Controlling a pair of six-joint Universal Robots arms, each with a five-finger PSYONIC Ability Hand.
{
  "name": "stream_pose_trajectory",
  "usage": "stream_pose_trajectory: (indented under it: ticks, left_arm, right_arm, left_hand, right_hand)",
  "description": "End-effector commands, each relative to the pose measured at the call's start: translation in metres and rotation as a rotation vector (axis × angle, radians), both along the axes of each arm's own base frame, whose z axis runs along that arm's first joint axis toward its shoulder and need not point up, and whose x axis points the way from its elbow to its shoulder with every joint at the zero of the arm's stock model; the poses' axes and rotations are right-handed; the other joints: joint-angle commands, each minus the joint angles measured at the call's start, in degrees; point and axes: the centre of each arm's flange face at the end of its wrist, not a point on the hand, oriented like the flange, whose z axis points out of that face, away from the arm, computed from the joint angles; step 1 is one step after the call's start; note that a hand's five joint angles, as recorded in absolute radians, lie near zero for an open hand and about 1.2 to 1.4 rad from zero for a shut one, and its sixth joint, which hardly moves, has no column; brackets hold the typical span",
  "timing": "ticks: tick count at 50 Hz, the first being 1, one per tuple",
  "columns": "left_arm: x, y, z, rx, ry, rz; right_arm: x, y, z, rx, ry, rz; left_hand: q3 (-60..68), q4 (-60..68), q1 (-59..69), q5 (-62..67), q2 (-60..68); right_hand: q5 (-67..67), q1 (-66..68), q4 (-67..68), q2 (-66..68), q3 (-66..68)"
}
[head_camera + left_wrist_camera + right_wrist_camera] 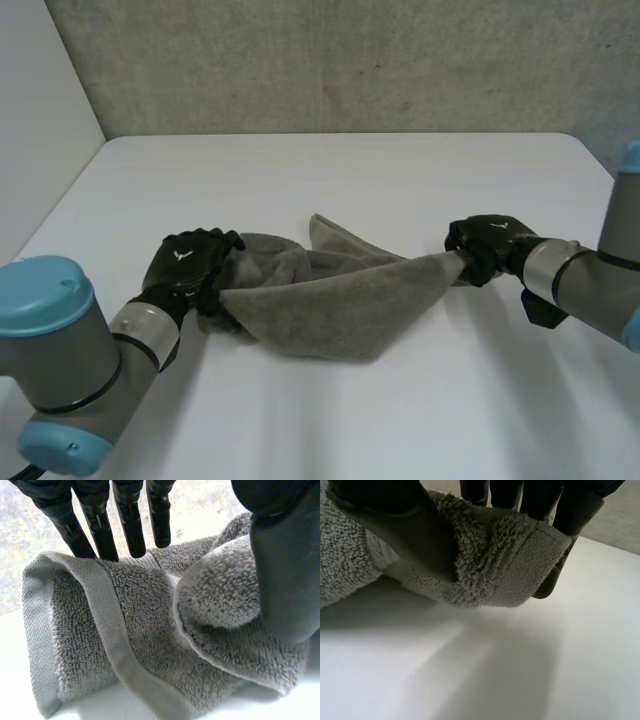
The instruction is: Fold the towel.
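A grey terry towel (320,300) with a flat woven band along its hem lies rumpled at the centre of the white table (400,170), stretched between both hands. The left hand (190,262) is open around its left end, thumb apart from the straight fingers (130,525). The right hand (485,245) pinches the right corner, which is lifted off the table.

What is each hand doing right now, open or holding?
Left hand: open around the towel's end on that arm's side.
Right hand: closed on the towel's opposite corner, lifted off the table.
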Motion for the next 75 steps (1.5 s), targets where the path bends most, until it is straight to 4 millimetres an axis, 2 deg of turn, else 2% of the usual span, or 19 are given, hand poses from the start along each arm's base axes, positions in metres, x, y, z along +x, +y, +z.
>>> stream_pose_trajectory:
  ticks: [1, 12, 40, 42, 48, 51, 53, 54, 56, 57, 58, 59, 60, 61, 62, 63, 67, 71, 75]
  left_arm:
    - [-0.017, 0.001, -0.003, 0.051, 0.085, -0.105]
    - [-0.018, 0.004, -0.007, 0.094, 0.125, -0.138]
    - [-0.022, 0.012, -0.027, 0.152, 0.098, -0.155]
    - [-0.022, 0.012, -0.029, 0.152, 0.096, -0.152]
    - [-0.021, 0.008, -0.023, 0.135, 0.101, -0.143]
    - [-0.018, 0.006, -0.013, 0.106, 0.104, -0.12]
    - [-0.016, 0.006, 0.026, -0.018, 0.138, -0.113]
    - [-0.016, 0.006, 0.026, -0.019, 0.138, -0.113]
    - [-0.012, 0.008, 0.07, -0.168, 0.176, -0.109]
    - [-0.012, 0.008, 0.071, -0.169, 0.176, -0.109]
    - [-0.008, 0.007, 0.094, -0.245, 0.199, -0.097]
    - [-0.004, 0.008, 0.118, -0.324, 0.219, -0.088]
    - [-0.003, 0.008, 0.118, -0.325, 0.219, -0.088]
    - [0.001, 0.013, 0.144, -0.404, 0.241, -0.084]
    - [0.006, 0.017, 0.17, -0.479, 0.261, -0.08]
    - [0.006, 0.017, 0.17, -0.48, 0.261, -0.079]
    - [0.012, 0.034, 0.228, -0.606, 0.304, -0.086]
    - [0.014, 0.039, 0.244, -0.593, 0.298, -0.085]
    - [0.013, 0.037, 0.242, -0.517, 0.269, -0.082]
  right_arm:
    - [-0.017, -0.003, -0.005, -0.072, -0.01, -0.056]
    - [-0.033, -0.016, -0.007, -0.103, -0.024, -0.122]
    - [-0.033, -0.013, -0.01, -0.082, -0.049, -0.134]
    - [-0.033, -0.013, -0.01, -0.081, -0.049, -0.136]
    - [-0.035, -0.012, -0.003, -0.098, -0.052, -0.139]
    - [-0.034, -0.009, 0.018, -0.158, -0.063, -0.136]
    - [-0.034, -0.005, 0.039, -0.225, -0.071, -0.13]
    - [-0.034, 0.001, 0.059, -0.29, -0.075, -0.123]
    - [-0.034, 0.006, 0.082, -0.366, -0.09, -0.122]
    - [-0.035, 0.014, 0.108, -0.447, -0.111, -0.114]
    - [-0.036, 0.021, 0.131, -0.518, -0.13, -0.111]
    - [-0.036, 0.021, 0.131, -0.519, -0.13, -0.111]
    - [-0.037, 0.033, 0.159, -0.608, -0.147, -0.104]
    - [-0.038, 0.043, 0.18, -0.674, -0.158, -0.1]
    - [-0.038, 0.043, 0.18, -0.674, -0.158, -0.1]
    - [-0.038, 0.054, 0.202, -0.741, -0.165, -0.096]
    - [-0.039, 0.072, 0.234, -0.795, -0.172, -0.088]
    - [-0.037, 0.088, 0.263, -0.772, -0.165, -0.041]
    - [-0.032, 0.085, 0.261, -0.712, -0.132, 0.024]
  left_hand:
    - [6.8, 6.8, 6.7, 6.5, 7.6]
    - [30.1, 30.0, 29.9, 29.7, 30.8]
    - [28.7, 28.7, 28.6, 28.4, 29.5]
    - [47.6, 47.6, 47.5, 47.3, 48.4]
    - [51.8, 51.7, 51.6, 51.4, 52.5]
    - [51.8, 51.7, 51.6, 51.4, 52.5]
    - [51.8, 51.7, 51.6, 51.4, 52.5]
    - [51.8, 51.7, 51.6, 51.4, 52.5]
    - [51.8, 51.7, 51.6, 51.4, 52.5]
    - [51.8, 51.7, 51.6, 51.4, 52.5]
    - [51.8, 51.7, 51.6, 51.4, 52.5]
    - [51.8, 51.7, 51.6, 51.4, 52.5]
    - [51.8, 51.7, 51.6, 51.4, 52.5]
    - [51.8, 51.7, 51.6, 51.4, 52.5]
    - [51.8, 51.7, 51.6, 51.4, 52.5]
    - [51.8, 51.7, 51.6, 51.4, 52.5]
    - [51.8, 51.7, 51.6, 51.4, 52.5]
    - [51.8, 51.7, 51.6, 51.4, 52.5]
    - [51.8, 51.7, 51.6, 51.4, 52.5]
  right_hand:
    - [3.2, 3.5, 3.5, 3.7, 3.7]
    - [3.2, 3.5, 3.5, 3.7, 3.7]
    - [3.2, 3.5, 3.5, 3.7, 3.7]
    - [3.2, 3.5, 3.5, 3.7, 3.7]
    - [3.2, 3.5, 3.5, 3.7, 3.7]
    - [3.2, 3.5, 3.5, 3.7, 3.7]
    - [3.2, 3.5, 3.5, 3.7, 3.7]
    - [3.2, 3.5, 3.5, 3.7, 3.7]
    - [3.2, 3.5, 3.5, 3.7, 3.7]
    - [3.2, 3.5, 3.5, 3.7, 3.7]
    - [3.2, 3.5, 3.5, 3.7, 3.7]
    - [3.2, 3.5, 3.5, 3.7, 3.7]
    - [3.2, 3.5, 3.5, 3.7, 3.7]
    - [3.2, 3.5, 3.5, 3.7, 3.7]
    - [3.2, 3.5, 3.5, 3.7, 3.7]
    - [3.2, 3.5, 3.5, 3.7, 3.7]
    - [3.2, 3.5, 3.5, 3.7, 3.7]
    - [3.2, 3.5, 3.5, 3.7, 3.7]
    - [3.2, 3.5, 3.5, 3.7, 3.7]
